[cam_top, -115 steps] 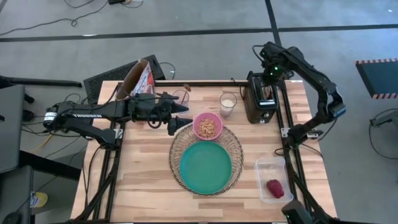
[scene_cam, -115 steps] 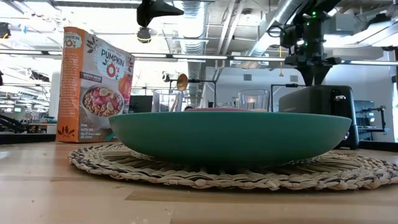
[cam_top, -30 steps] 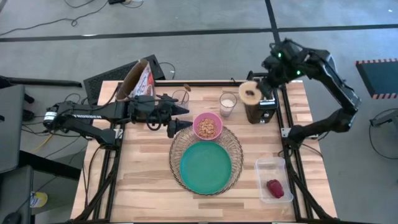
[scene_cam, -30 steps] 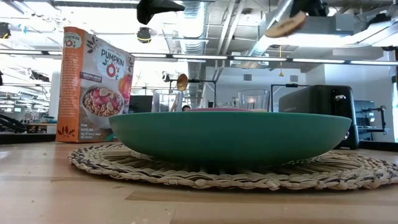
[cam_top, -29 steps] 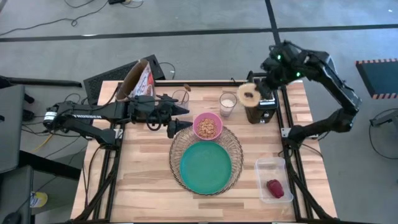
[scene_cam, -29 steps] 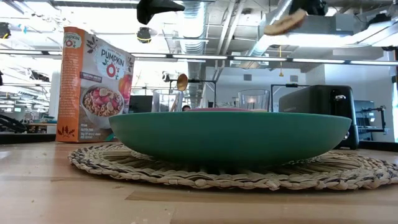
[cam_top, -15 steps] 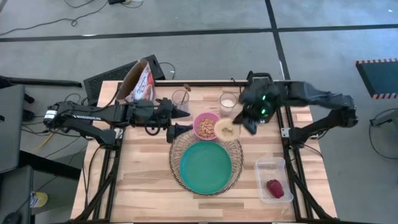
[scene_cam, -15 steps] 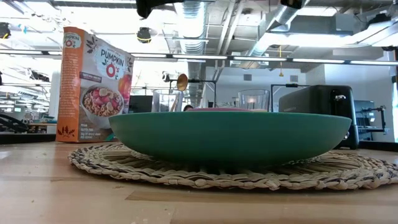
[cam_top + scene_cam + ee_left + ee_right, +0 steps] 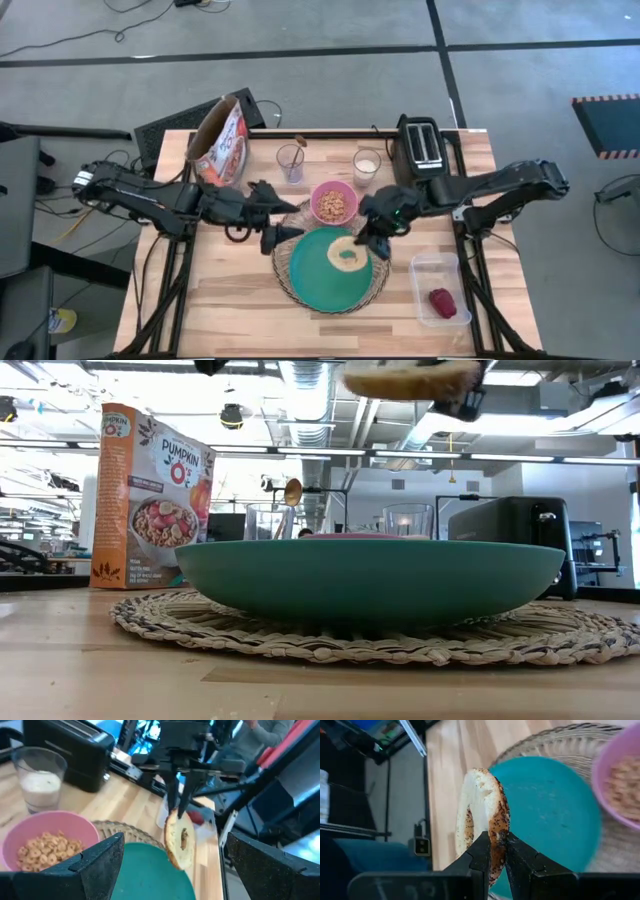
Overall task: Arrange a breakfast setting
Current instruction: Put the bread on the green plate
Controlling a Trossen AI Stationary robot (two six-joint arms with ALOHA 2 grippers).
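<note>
A tan seeded bagel half hangs over the round teal plate, which lies on the round woven charger. My right gripper is shut on the bagel; both also show in the low view, the bagel and the gripper. The pink bowl of cereal sits on the charger's far rim. My left gripper is open and empty at the charger's left edge. The small spoon stands in a glass. The dark red fruit lies in the clear tub. My right gripper pinches the bagel's rim between its two fingers, one finger on the pale cut face and one on the seeded crust. The fingers slant down from the table's right side. The bagel is lifted clear above the plate.
The black toaster and a glass of milk stand at the back right. A cereal box stands at the back left. Bare wood lies along the near edge and at the near left.
My right gripper has carried the bagel from above the toaster toward the table's left and near edge, to a place over the teal plate. My left gripper has moved a little toward the near edge, beside the charger.
</note>
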